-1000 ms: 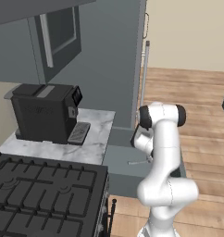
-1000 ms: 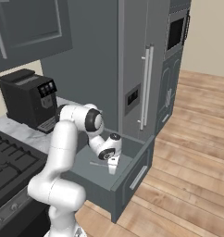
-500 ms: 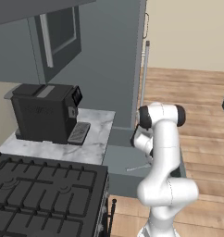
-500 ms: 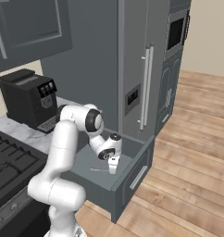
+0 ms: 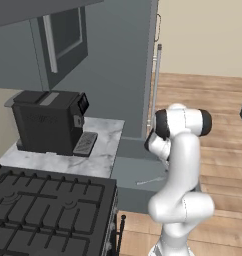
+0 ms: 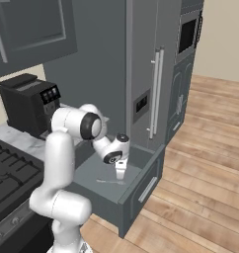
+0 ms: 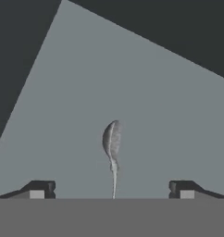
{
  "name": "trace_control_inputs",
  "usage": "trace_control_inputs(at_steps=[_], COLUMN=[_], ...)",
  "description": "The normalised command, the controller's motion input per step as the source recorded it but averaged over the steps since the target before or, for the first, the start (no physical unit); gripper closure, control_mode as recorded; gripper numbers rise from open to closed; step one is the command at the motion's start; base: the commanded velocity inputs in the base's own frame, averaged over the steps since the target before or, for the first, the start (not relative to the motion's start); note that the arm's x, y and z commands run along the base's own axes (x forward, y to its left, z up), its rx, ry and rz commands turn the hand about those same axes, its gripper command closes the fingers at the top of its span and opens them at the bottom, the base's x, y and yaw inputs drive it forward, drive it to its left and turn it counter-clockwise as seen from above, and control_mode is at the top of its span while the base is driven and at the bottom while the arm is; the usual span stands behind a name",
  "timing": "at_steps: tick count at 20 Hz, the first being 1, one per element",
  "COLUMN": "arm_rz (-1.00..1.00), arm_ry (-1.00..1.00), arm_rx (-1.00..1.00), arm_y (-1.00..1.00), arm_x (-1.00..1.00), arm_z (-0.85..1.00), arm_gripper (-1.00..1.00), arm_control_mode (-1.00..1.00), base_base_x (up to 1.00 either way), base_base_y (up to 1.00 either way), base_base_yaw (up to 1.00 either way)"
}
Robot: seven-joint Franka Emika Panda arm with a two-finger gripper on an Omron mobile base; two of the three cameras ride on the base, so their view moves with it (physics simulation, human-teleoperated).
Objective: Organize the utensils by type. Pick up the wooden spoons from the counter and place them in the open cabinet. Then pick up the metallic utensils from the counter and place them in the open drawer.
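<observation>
Dark grey cupboards back a marble counter (image 5: 100, 150) that carries a black coffee machine (image 5: 50, 121), with a black stove (image 5: 48, 210) in front of it and wood flooring (image 6: 205, 168) off to the side. Beside the counter's end the drawer (image 6: 136, 185) stands pulled out. The gripper (image 6: 120, 173) points down into the drawer, its fingertips (image 7: 40, 189) spread wide apart with nothing between them. A metal spoon (image 7: 112, 152) lies flat on the drawer floor just under the gripper; in the hand view its bowl points away and its thin handle runs back between the fingertips without touching either. In the left base view the spoon (image 5: 150, 180) shows as a thin silver line beside the arm.
</observation>
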Motion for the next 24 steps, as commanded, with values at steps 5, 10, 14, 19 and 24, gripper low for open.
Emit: trace_control_inputs(at_steps=[5,10,14,19,24], arm_rz=[0.27,0.24,0.15,0.17,0.15], arm_ry=[-0.06,-0.04,0.00,0.00,0.02], arm_rx=[0.00,0.00,0.00,-0.08,-0.09], arm_y=[0.00,0.00,0.03,0.00,0.00], arm_x=[-0.31,-0.23,-0.14,-0.24,-0.34], arm_z=[0.94,0.95,0.96,0.94,0.88], arm_gripper=[-1.00,-1.00,-1.00,-1.00,-1.00], arm_control_mode=[-1.00,-1.00,-1.00,-1.00,-1.00], base_base_x=[0.00,0.00,0.00,0.00,0.00], base_base_y=[0.00,0.00,0.00,0.00,0.00], base_base_yaw=[0.00,0.00,0.00,0.00,0.00])
